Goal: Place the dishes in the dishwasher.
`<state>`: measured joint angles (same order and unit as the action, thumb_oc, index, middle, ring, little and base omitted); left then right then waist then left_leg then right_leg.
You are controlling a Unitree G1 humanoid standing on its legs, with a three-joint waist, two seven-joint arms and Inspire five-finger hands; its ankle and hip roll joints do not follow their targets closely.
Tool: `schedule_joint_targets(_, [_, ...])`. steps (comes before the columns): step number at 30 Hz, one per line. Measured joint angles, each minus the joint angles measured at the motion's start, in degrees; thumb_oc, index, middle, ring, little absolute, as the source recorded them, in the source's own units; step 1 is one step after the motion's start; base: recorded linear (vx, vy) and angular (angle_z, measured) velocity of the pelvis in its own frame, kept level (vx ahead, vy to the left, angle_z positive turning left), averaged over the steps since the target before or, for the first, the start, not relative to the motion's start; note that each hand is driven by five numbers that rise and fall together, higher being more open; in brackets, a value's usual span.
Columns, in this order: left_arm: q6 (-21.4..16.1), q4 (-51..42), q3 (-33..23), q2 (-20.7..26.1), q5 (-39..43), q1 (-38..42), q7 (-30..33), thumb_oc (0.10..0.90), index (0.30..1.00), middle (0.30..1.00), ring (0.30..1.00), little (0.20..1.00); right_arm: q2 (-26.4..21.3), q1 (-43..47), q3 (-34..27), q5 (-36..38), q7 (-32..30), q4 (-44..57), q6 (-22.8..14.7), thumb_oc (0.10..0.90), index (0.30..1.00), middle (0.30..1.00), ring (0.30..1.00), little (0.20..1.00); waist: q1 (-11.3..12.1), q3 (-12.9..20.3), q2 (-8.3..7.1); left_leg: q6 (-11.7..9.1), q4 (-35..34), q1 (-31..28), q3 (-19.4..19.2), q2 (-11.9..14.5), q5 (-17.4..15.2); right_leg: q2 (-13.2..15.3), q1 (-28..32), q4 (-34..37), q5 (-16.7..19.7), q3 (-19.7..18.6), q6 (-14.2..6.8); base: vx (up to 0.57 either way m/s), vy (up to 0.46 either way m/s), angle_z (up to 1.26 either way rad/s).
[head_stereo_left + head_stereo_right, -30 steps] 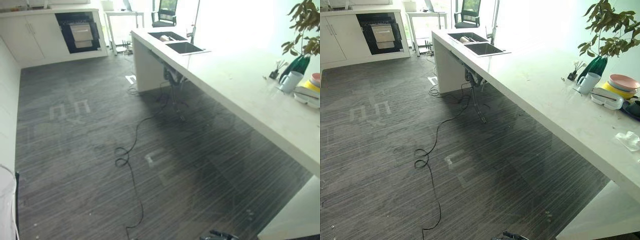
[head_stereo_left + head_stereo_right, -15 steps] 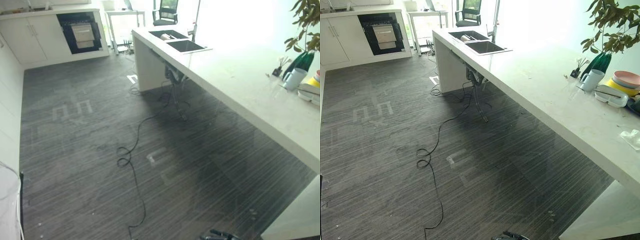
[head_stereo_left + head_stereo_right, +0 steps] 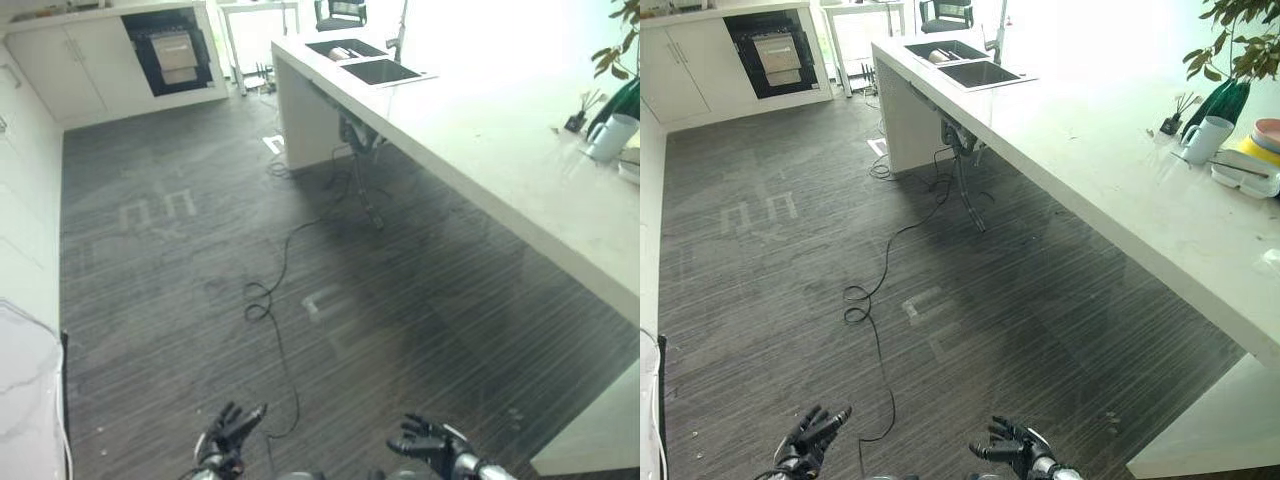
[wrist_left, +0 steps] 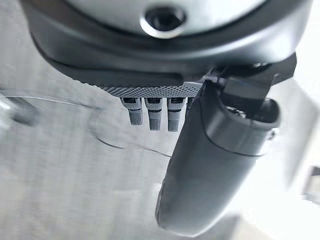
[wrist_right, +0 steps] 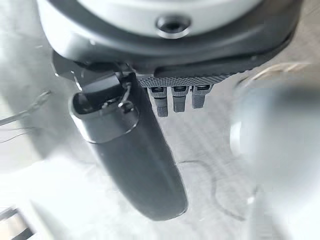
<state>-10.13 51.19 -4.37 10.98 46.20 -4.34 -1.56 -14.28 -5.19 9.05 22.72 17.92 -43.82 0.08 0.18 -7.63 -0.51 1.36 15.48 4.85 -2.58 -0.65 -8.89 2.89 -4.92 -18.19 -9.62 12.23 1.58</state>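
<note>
Both hands, left hand [image 3: 810, 437] and right hand [image 3: 1014, 445], hang empty with fingers spread. Your dishes [image 3: 1246, 162] wait on the counter [image 3: 1120, 190] far right; the dishwasher [image 3: 778, 55] stands shut far left.

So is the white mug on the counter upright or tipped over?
Upright: the white mug stands on the counter beside the stacked dishes, opening upward.

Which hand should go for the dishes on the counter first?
Right, probably. The dishes sit on the counter along the robot's right; the right hand is nearer that side than the left hand. Both are open and empty.
</note>
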Motion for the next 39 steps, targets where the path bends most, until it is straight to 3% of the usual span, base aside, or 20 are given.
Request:
schedule_joint_targets(5, [-0.9, -4.9, -1.5, -1.5, 3.1, -2.8, 0.0, 0.800, 0.900, 0.900, 0.900, 0.900, -1.2, -1.8, 0.6, -0.2, -1.4, 13.0, -0.6, 0.800, 0.900, 0.900, 0.900, 0.900, 0.0, -0.7, -1.61, -1.0, -1.5, -1.3, -0.8, 0.5, 0.9, -0.6, -0.1, -0.6, -1.3, -0.5, 0.6, 0.11, -0.114, -0.06])
schedule_joint_targets(7, [-1.2, -6.0, -1.7, -1.1, 3.1, -4.0, -0.2, 0.800, 0.900, 0.900, 0.900, 0.900, -2.3, -1.1, 1.5, -0.2, -1.2, 14.5, -1.0, 0.800, 0.900, 0.900, 0.900, 0.900, 1.0, -2.3, -3.83, -3.9, -0.1, -2.1, -2.8, 0.1, 2.8, -0.5, -0.6, -2.8, -3.3, -0.8, 1.3, 0.17, -0.117, 0.01])
schedule_joint_targets(9, [-1.6, -10.8, -1.5, -0.3, 3.1, -2.9, -0.6, 0.800, 0.900, 0.900, 0.900, 0.900, -2.6, -0.4, 1.4, -0.3, -1.0, 14.4, -1.5, 0.800, 0.900, 0.900, 0.900, 0.900, 3.7, -7.5, -6.92, -9.0, 19.9, 8.5, -5.4, 1.2, 5.8, 1.3, 0.8, -4.6, -4.7, -2.6, 3.6, 0.24, 0.103, 0.17])
schedule_joint_targets(11, [-2.3, -13.3, -0.4, -1.0, 3.1, -4.7, -1.5, 0.800, 0.900, 0.900, 0.900, 0.900, -3.8, -0.1, 1.5, -1.1, -0.7, 14.4, -1.7, 0.800, 0.900, 0.900, 0.900, 0.900, 5.1, -8.7, -4.88, -8.0, 10.2, 12.9, -8.3, 5.7, 5.8, -0.6, 1.7, -3.1, -4.6, -2.3, 3.3, 0.34, 0.246, 0.07])
schedule_joint_targets(14, [-2.5, -14.6, 1.7, -3.0, 2.3, -6.8, -1.6, 0.800, 0.900, 0.900, 0.900, 0.900, -6.9, -0.8, 0.5, -2.1, -0.6, 17.0, -1.7, 0.800, 0.900, 0.900, 0.900, 0.900, 4.8, -10.6, 4.93, -9.1, 2.6, 19.6, -5.6, 15.2, 8.2, -6.6, 3.1, -3.5, -5.3, -1.4, 3.9, 0.32, 0.267, -0.17])
schedule_joint_targets(17, [-3.1, -17.0, 1.7, -2.9, 0.6, -7.9, -1.5, 0.800, 0.900, 0.900, 0.900, 0.900, -9.8, -5.1, 0.8, -2.3, 0.4, 21.1, -1.6, 0.800, 0.900, 0.900, 0.900, 0.900, 4.5, -9.3, 4.19, -7.5, 1.5, 16.8, -7.4, 15.2, 9.0, -4.2, 6.8, -3.6, -8.2, -3.8, 0.6, 0.36, 0.401, -0.28])
schedule_joint_targets(19, [-2.8, -20.1, 1.7, -2.5, 0.4, -7.0, -1.5, 0.800, 0.900, 0.900, 0.900, 0.900, -9.8, -6.1, 0.1, -2.3, 0.2, 21.4, -1.5, 0.800, 0.900, 0.900, 0.900, 0.900, 4.3, -7.0, 2.65, -6.6, 1.4, 13.2, -9.6, 13.1, 9.4, -2.5, 9.9, -1.3, -9.0, -4.0, -1.0, 0.32, 0.273, 0.02])
schedule_joint_targets(21, [-2.8, -22.2, 1.8, -0.6, 0.2, -5.2, -1.6, 0.800, 0.900, 0.900, 0.900, 0.900, -7.8, -5.9, 0.3, -2.3, 0.1, 21.4, -1.1, 0.800, 0.900, 0.900, 0.900, 0.900, 5.1, -3.6, -1.35, -0.7, -0.3, 8.9, -8.2, 7.5, 11.6, 1.9, 13.7, 0.0, -8.7, -3.7, -4.3, 0.24, 0.211, 0.11])
schedule_joint_targets(24, [-2.3, -22.7, 1.9, 3.3, -1.1, -1.1, -1.7, 0.800, 0.900, 0.900, 0.900, 0.900, -3.9, -5.9, 0.5, -2.3, -0.5, 25.5, -1.7, 0.800, 0.900, 0.900, 0.900, 0.900, 4.8, -1.1, -4.55, 1.3, 0.0, 7.6, -8.2, 3.8, 9.8, 5.6, 14.2, -2.4, -2.8, -0.5, -7.1, 0.26, 0.235, 0.34])
schedule_joint_targets(27, [-1.5, -26.2, 2.3, 5.5, -4.0, 1.2, -1.8, 0.800, 0.900, 0.900, 0.900, 0.900, -2.1, -4.3, 1.2, -2.3, -0.9, 26.4, -2.8, 0.800, 0.900, 0.900, 0.900, 0.900, 4.8, -0.8, -3.97, 3.4, -0.6, 4.7, -7.0, 0.9, 7.1, 8.4, 14.3, -7.2, 3.9, 1.5, -8.4, 0.32, 0.278, 0.50])
schedule_joint_targets(29, [-0.9, -27.0, 2.8, 5.8, -4.8, 1.7, -2.5, 0.800, 0.900, 0.900, 0.900, 0.900, -1.4, -2.9, 1.2, -2.3, -1.5, 25.8, -2.8, 0.800, 0.900, 0.900, 0.900, 0.900, 4.3, -0.4, -1.75, 5.9, 3.9, 5.1, -6.7, 0.2, 2.9, 8.9, 12.8, -13.2, 8.6, 0.8, -9.9, 0.25, 0.252, 0.39])
schedule_joint_targets(30, [-0.1, -27.2, 3.5, 5.8, -5.2, 0.9, -2.6, 0.800, 0.900, 0.900, 0.900, 0.900, -1.6, -2.4, 1.4, -2.3, -1.7, 25.8, -2.9, 0.800, 0.900, 0.900, 0.900, 0.900, 3.8, -0.5, 0.96, 7.5, 3.8, 3.3, -5.5, 0.3, 0.2, 9.9, 7.2, -23.9, 15.2, -0.1, -8.9, 0.28, 0.150, 0.18])
schedule_joint_targets(31, [0.3, -27.3, 4.0, 5.9, -6.2, 0.2, -2.5, 0.800, 0.900, 0.900, 0.900, 0.900, -1.3, -2.3, 1.9, -2.3, -1.8, 25.5, -3.0, 0.800, 0.900, 0.900, 0.900, 0.900, 3.1, -0.6, 1.79, 7.8, 2.5, 1.4, -5.0, -0.7, 0.1, 10.2, 1.8, -31.4, 13.9, -1.9, -9.7, 0.30, 0.055, 0.16])
schedule_joint_targets(32, [0.3, -28.3, 4.4, 5.8, -6.2, -0.9, -2.4, 0.800, 0.900, 0.900, 0.900, 0.900, -1.4, -2.2, 2.8, -2.3, -2.0, 25.5, -3.0, 0.800, 0.900, 0.900, 0.900, 0.900, 2.5, -1.0, 2.22, 7.9, -0.6, -1.0, -4.7, -1.8, 0.4, 9.1, -5.4, -34.7, 7.6, -1.8, -9.1, 0.33, -0.047, 0.35])
schedule_joint_targets(34, [1.3, -29.4, 5.7, 5.4, -6.2, -2.3, -2.6, 0.800, 0.900, 0.900, 0.900, 0.900, -2.5, -4.8, 3.6, -2.3, -2.2, 25.2, -2.7, 0.800, 0.900, 0.900, 0.900, 0.900, 0.6, -1.5, 3.20, 4.0, -5.6, -4.4, -4.2, -1.8, 0.9, 2.2, -9.3, -19.0, 2.8, 2.4, -5.5, 0.37, -0.185, 0.65])
schedule_joint_targets(35, [1.5, -29.4, 5.9, 5.0, -6.2, -3.0, -2.7, 0.800, 0.900, 0.900, 0.900, 0.900, -3.2, -6.0, 3.9, -2.3, -2.2, 25.1, -2.3, 0.800, 0.900, 0.900, 0.900, 0.900, 0.8, -1.8, 2.03, -6.7, -5.0, -5.1, -4.0, -2.0, -1.4, -0.4, -10.2, -7.3, 3.7, 4.6, -4.2, 0.48, -0.272, 0.72])
schedule_joint_targets(36, [1.4, -29.9, 5.6, 6.1, -6.2, -2.9, -3.2, 0.800, 0.900, 0.900, 0.900, 0.900, -2.7, -7.0, 3.8, -2.2, -2.1, 25.2, -2.5, 0.800, 0.900, 0.900, 0.900, 0.900, 0.7, -3.4, -2.77, -0.6, 5.2, -2.3, -4.4, -2.6, -6.0, 2.0, -12.1, -0.5, 3.9, 4.5, -6.1, 0.50, -0.246, 0.78])
schedule_joint_targets(37, [1.4, -30.9, 4.8, 6.9, -6.4, -2.3, -4.4, 0.800, 0.900, 0.900, 0.900, 0.900, -4.0, -8.7, 3.4, -2.2, -1.7, 26.6, -3.4, 0.800, 0.900, 0.900, 0.900, 0.900, -0.3, -3.9, -4.41, 0.3, 13.7, 0.6, -0.1, 1.1, -11.9, 5.3, -19.2, -2.0, 5.0, 3.3, -9.7, 0.46, -0.158, 0.47])
schedule_joint_targets(38, [1.7, -29.7, 2.4, 7.9, -6.3, -3.1, -3.7, 0.800, 0.900, 0.900, 0.900, 0.900, -2.9, -7.8, 3.1, -2.3, -1.3, 24.2, -3.1, 0.800, 0.900, 0.900, 0.900, 0.900, 0.4, -5.5, -9.05, 2.7, 12.8, -2.3, -0.7, -3.7, -15.0, 9.0, -25.4, -2.2, 5.1, 1.1, -9.2, 0.40, -0.109, 0.54])
schedule_joint_targets(39, [3.7, -25.9, 2.2, 7.9, -6.2, -4.1, -3.2, 0.800, 0.900, 0.900, 0.900, 0.900, -2.4, -10.2, 1.5, -2.2, -2.3, 23.1, -2.9, 0.800, 0.900, 0.900, 0.900, 0.900, -1.5, -6.0, -8.39, 3.6, 12.7, -5.0, 1.1, -4.5, -15.1, 7.9, -28.6, -1.6, 5.9, -2.5, -8.3, 0.46, -0.157, 0.38])
